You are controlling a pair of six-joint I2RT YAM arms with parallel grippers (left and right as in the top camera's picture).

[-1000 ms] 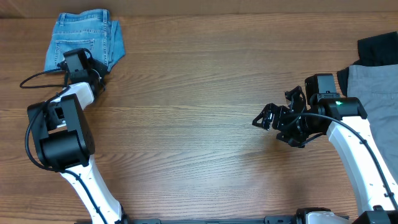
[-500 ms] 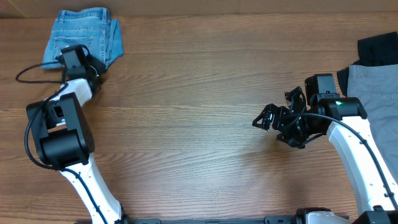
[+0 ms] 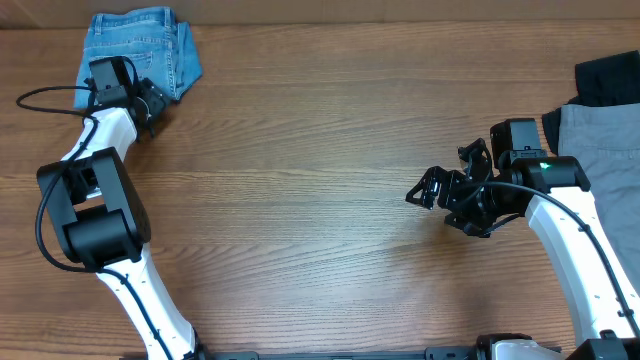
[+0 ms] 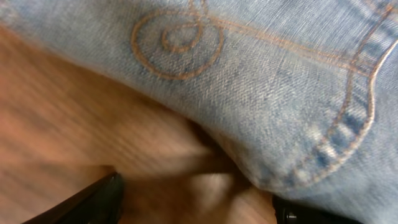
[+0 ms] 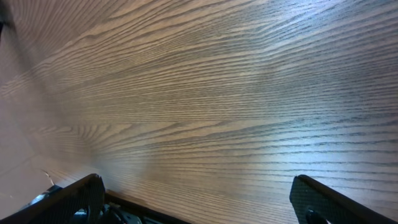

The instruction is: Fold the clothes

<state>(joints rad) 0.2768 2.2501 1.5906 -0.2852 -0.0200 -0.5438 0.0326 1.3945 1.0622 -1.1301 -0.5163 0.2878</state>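
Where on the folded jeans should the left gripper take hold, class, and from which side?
Likely the folded edge facing the left gripper, approached low from the table side: the jeans lie flat, so only that raised edge fits between the open fingers.

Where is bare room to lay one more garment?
The wooden table is bare in the middle, between the folded light blue denim jeans and the right gripper. Crowded: the left gripper at the jeans; grey trousers and black garment at right edge.

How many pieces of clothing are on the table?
3. Folded light blue jeans lie top left in the overhead view; grey trousers at the right edge; a black garment just above them. More may hide beyond that edge.
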